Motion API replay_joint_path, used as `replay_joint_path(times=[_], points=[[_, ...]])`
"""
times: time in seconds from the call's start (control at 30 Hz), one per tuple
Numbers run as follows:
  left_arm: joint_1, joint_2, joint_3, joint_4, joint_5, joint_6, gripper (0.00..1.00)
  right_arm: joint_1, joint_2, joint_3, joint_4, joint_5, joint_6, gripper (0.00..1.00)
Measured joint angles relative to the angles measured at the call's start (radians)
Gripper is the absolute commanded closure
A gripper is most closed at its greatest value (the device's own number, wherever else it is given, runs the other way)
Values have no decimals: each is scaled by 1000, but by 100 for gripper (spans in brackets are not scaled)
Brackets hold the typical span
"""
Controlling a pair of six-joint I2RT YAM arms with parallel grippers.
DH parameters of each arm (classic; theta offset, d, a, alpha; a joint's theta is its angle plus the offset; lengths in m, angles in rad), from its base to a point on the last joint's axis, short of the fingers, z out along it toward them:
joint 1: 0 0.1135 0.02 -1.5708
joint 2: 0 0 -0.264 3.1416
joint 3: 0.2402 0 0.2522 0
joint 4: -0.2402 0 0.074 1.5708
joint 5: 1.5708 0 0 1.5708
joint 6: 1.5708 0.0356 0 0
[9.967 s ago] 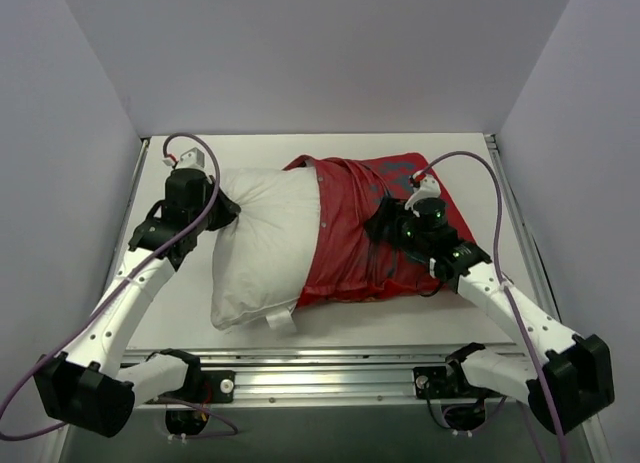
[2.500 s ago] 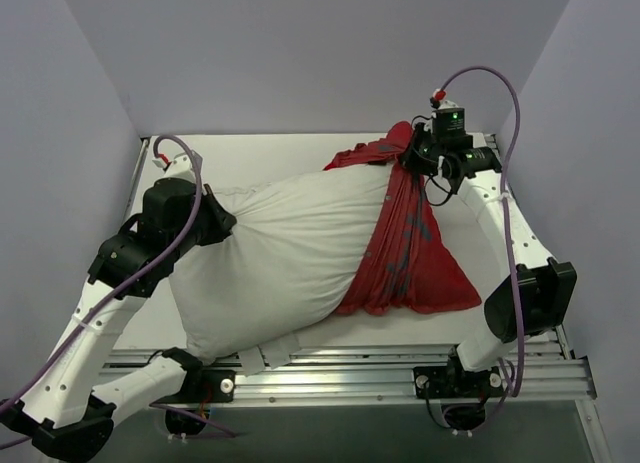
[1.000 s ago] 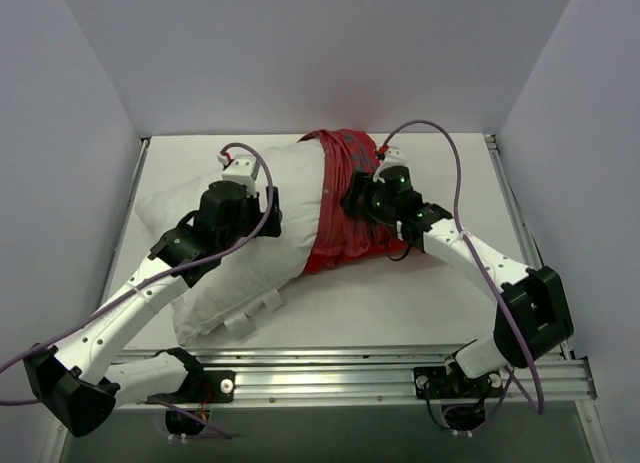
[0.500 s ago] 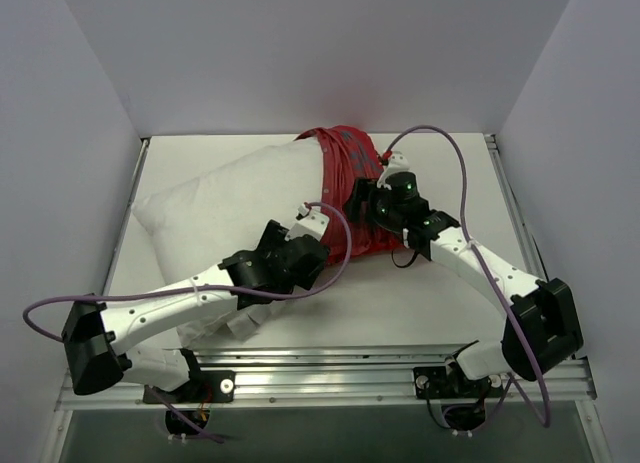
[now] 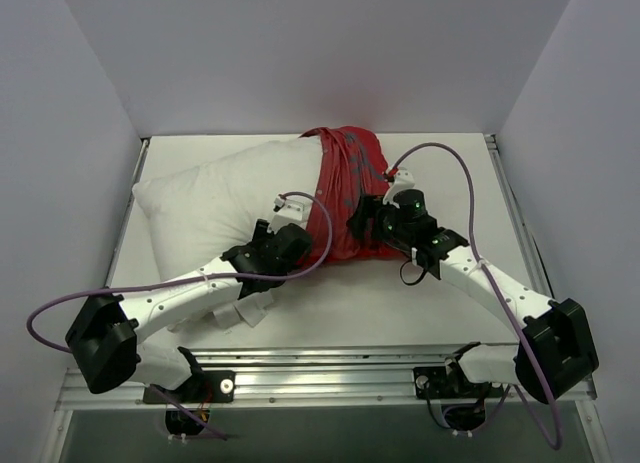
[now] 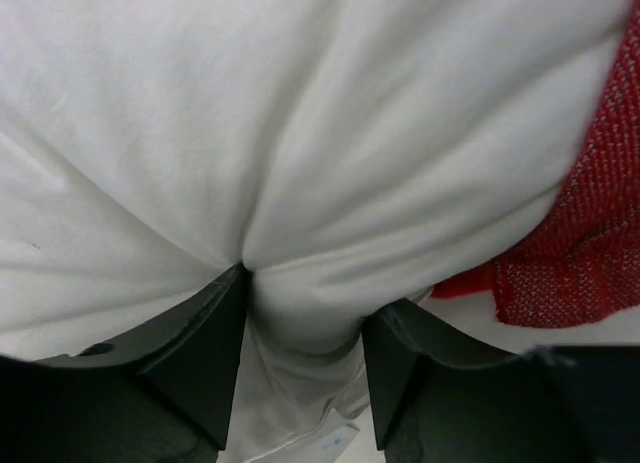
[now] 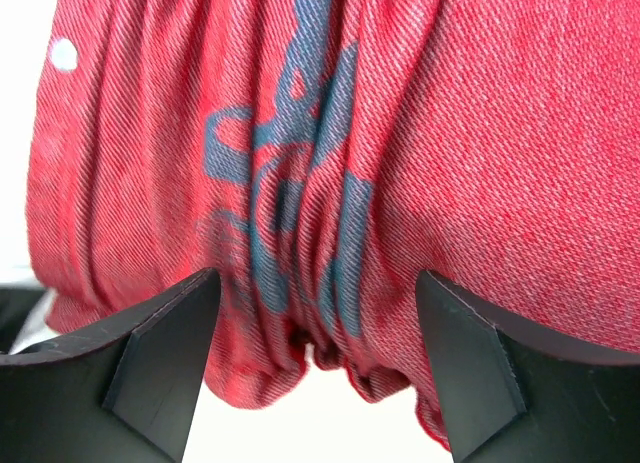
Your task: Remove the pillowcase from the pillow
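The white pillow [image 5: 215, 198] lies slanted across the left and middle of the table. The red pillowcase [image 5: 345, 183] with its grey-blue marks is bunched over the pillow's right end. My left gripper [image 5: 288, 245] is at the pillow's near edge, beside the red hem. In the left wrist view my left gripper [image 6: 305, 333] is closing on a bulging fold of the pillow [image 6: 300, 133], with red cloth [image 6: 580, 253] at the right. My right gripper [image 7: 315, 353] stands open astride gathered folds of the pillowcase [image 7: 300, 153]; in the top view it [image 5: 362, 221] sits against the near right side of the bunch.
White tags [image 5: 245, 308] hang from the pillow's near edge. Purple cables [image 5: 440, 148] loop above both arms. Grey walls close in the left, back and right sides. A metal rail [image 5: 330, 368] runs along the near edge. Bare table [image 5: 440, 183] shows to the right.
My left arm came off the top of the pillow, swung to its near edge and began closing on a fold. The right gripper slid a little nearer along the bunched pillowcase.
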Motion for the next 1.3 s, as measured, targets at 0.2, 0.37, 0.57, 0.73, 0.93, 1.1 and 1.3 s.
replay_joint_path(times=[0.2,0.37,0.57,0.73,0.93,1.1,1.3], points=[[39,2,-10,59,69,-5,98,24,-24,-50,11,-9,30,25],[55,17,-4,56,109,-2,98,108,-47,-95,20,37,71,26],[64,7,16,32,146,-2,98,225,-47,-128,51,137,140,28],[66,-29,22,12,180,-4,98,242,29,-128,91,197,168,37],[67,-65,22,-10,196,-7,98,232,113,-111,124,244,172,100],[98,-73,51,-39,202,-17,98,138,100,-100,102,217,187,100],[198,-142,111,-56,288,-33,98,-264,-89,-100,-6,61,294,100]])
